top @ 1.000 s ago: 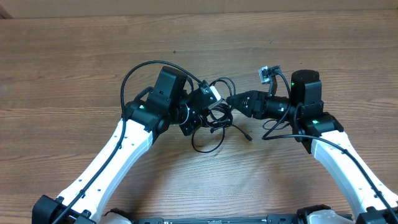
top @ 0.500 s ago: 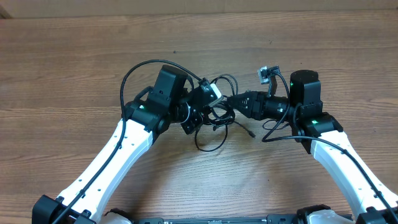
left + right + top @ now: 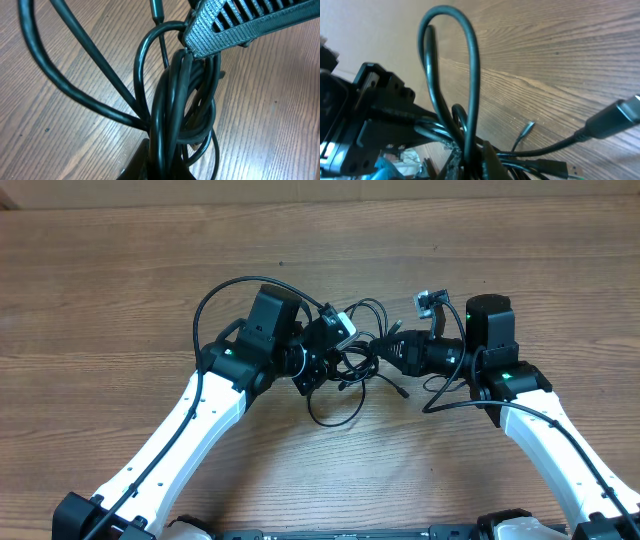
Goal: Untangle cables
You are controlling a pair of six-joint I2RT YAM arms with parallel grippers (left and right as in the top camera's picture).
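Left tool [image 3: 335, 362] and right tool [image 3: 382, 345] both clamped on the cables [image 3: 348, 377]
The tools meet near the middle of the wooden counter [image 3: 120, 270], each closed tight on the same black tangle; one loop [image 3: 365, 305] rises at the far side, a wider loop [image 3: 335, 418] sags toward the robot, and a plug tip [image 3: 402, 394] hangs in the air just right of it
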